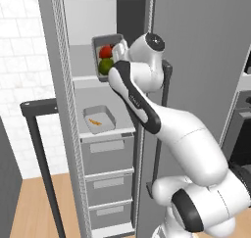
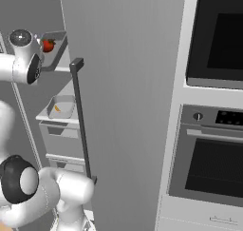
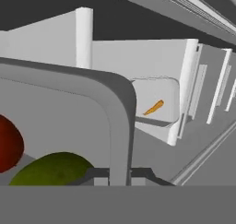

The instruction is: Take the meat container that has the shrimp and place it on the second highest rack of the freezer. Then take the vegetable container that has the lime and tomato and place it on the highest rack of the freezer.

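Tool: the tool point(image 3: 114, 172) is clamped on the near rim of the vegetable container point(image 1: 99, 42), 1 dark tip on each side of the wall in the hand view.
Vegetable container: a grey tray, tilted steeply so its open face turns toward the left base camera, held inside the freezer point(image 1: 196, 46) over the highest rack point(image 1: 83, 68); whether it touches that shelf cannot be told.
Tomato: the tomato point(image 1: 105, 52) lies in the held tray, above the lime point(image 1: 106, 66) in the left base view and touching it.
Lime: green, at the tray's lower end, beside the tool.
Meat container: the meat container point(image 1: 104, 110) sits flat on the second rack point(image 1: 125, 119), directly below the held tray.
Shrimp: the shrimp point(image 1: 95, 121) lies on the floor of that tray, small and orange.
Drawers: 3 pale drawers point(image 1: 109, 151) are stacked under the lower shelf, all pushed in.
Freezer door: the door point(image 2: 128, 82) stands open, its dark bar handle point(image 2: 80, 116) facing away from the right base camera.
Oven column: an oven point(image 2: 213, 163) stands to the right of the freezer.
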